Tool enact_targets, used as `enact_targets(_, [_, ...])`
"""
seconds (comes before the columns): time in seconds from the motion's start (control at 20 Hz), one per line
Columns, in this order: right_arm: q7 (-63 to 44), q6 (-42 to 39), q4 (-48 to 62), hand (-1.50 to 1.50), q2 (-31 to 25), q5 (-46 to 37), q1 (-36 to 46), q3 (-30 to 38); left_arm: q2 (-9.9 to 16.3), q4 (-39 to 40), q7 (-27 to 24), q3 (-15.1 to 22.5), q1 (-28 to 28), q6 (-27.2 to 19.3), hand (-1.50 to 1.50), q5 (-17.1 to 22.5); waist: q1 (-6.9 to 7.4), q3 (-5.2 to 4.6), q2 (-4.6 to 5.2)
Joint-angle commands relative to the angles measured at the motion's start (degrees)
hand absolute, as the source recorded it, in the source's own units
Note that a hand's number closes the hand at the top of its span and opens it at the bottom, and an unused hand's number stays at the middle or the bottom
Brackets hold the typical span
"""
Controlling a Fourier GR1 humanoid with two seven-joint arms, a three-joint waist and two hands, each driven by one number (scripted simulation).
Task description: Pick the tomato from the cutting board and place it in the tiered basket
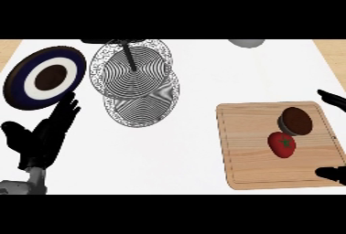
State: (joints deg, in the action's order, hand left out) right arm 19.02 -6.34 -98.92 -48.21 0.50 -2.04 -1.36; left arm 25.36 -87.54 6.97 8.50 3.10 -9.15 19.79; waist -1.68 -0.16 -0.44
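- The left hand (42, 137) rises from the lower left corner, fingers straight and pointing up, thumb spread out to its left; it holds nothing and rests there.
- Of the right hand (333, 173) only dark tips show at the right edge: one low by the near right corner of the cutting board (250, 155), another higher up beyond the board's far right corner. They stand well apart with nothing between them in a grasp, so the hand looks spread open.
- The tomato (282, 145) lies on the board, to the left of the right hand and between its two visible tips in depth; no finger touches it.
- Just beyond the tomato, touching or nearly touching it, sits a round dark brown object (296, 120), also on the board.
- The tiered basket (135, 82), two wire-mesh rounds on a dark centre post, stands beyond and to the right of the left hand, well left of the board.
- A dark blue and white plate (45, 77) with a brown centre sits just past the left hand's fingertips.
- A grey object (246, 42) shows partly at the far edge.
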Motion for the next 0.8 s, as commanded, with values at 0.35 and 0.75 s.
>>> enact_targets(0.35, [-17.93, -13.30, -18.28, -1.50, -16.98, -12.18, -6.74, -4.75, -0.87, -1.54, 0.74, 0.36, -0.80, 0.71, 0.00, -0.86, 0.60, 0.05, 0.14])
enact_targets(0.75, [-25.56, -12.60, -16.45, -1.50, -3.63, -23.29, -5.10, -9.58, -1.70, -7.37, 5.86, -1.23, -1.17, 1.28, 0.00, -2.64, 1.95, 0.17, 0.38])
